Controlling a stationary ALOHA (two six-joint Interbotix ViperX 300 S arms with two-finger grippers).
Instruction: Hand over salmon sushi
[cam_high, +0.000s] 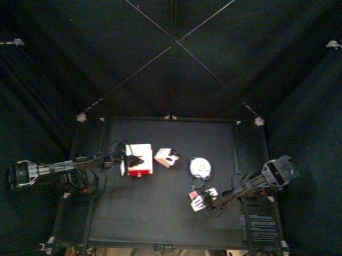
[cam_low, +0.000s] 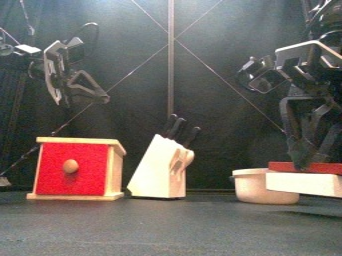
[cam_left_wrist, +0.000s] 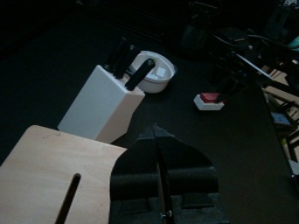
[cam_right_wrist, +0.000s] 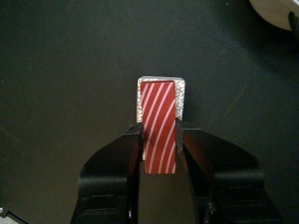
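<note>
The salmon sushi (cam_right_wrist: 159, 112) is a red, white-striped slab on white rice. My right gripper (cam_right_wrist: 160, 144) is shut on its near end, one jaw on each long side. In the front view the sushi (cam_low: 305, 181) hangs at the right under my right gripper (cam_low: 302, 160), just off the table. In the top view it (cam_high: 198, 200) is at the front right. It also shows far off in the left wrist view (cam_left_wrist: 211, 101). My left gripper (cam_left_wrist: 165, 175) is shut and empty, raised over the wooden box (cam_left_wrist: 59, 171) at the left.
The wooden box with a red drawer front (cam_low: 78, 168) stands at the left. A white knife block (cam_low: 163, 165) with black handles stands in the middle. A white bowl (cam_low: 258, 186) sits just behind the sushi. Black curtains surround the table.
</note>
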